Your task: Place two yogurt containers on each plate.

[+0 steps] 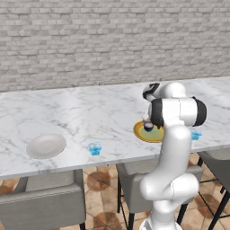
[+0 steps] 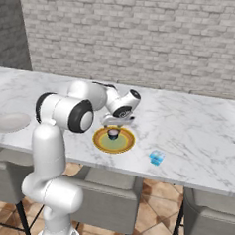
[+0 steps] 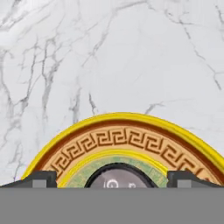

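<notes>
I had the gripper spread wide just over the black cup, which stood upright in the yellow plate; blue cups sat upright on the counter.

- Lighting: I see bright, even, diffuse light in all views; no single source is evident.
- Shadows: faint, soft ones beneath the marble counter over the chairs.
- Glare: mild sheen on the white arm.
- Sharpness: rendered, slightly soft and low in resolution; brick wall mildly blurred.
- Distortion: none apparent at the edges.
</notes>
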You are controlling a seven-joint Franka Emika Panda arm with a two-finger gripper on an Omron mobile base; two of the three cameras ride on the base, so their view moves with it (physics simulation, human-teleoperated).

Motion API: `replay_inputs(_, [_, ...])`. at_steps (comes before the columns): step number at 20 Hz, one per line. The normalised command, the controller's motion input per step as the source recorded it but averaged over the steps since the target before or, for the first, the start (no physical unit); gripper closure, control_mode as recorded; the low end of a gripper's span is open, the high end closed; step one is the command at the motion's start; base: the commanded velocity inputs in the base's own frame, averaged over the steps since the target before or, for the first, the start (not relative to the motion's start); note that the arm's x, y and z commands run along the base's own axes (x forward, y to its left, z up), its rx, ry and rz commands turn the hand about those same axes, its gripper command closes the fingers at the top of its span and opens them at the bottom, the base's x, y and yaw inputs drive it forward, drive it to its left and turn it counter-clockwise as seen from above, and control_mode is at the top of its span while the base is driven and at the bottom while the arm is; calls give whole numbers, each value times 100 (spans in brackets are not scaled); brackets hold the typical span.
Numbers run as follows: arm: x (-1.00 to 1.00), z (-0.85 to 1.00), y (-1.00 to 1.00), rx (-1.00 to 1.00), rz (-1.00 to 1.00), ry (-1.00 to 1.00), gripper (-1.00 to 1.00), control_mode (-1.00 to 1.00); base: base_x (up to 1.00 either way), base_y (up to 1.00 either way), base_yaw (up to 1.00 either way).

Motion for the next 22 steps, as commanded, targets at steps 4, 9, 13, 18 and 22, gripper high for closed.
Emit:
replay_inputs(4, [-22, 40, -6, -2, 0, -1, -100, -100, 0, 0, 0])
replay_inputs(9, [-55, 52, -1, -7, 0, -7, -100, -100, 0, 0, 0])
replay_inputs(13, [-67, 49, 0, -15, 0, 0, -100, -100, 0, 0, 0])
replay_inputs(18, [-77, 31, -24, -19, -7, 0, -100, -100, 0, 0, 0])
replay_inputs(22, [-59, 32, -37, -14, -16, 0, -100, -100, 0, 0, 0])
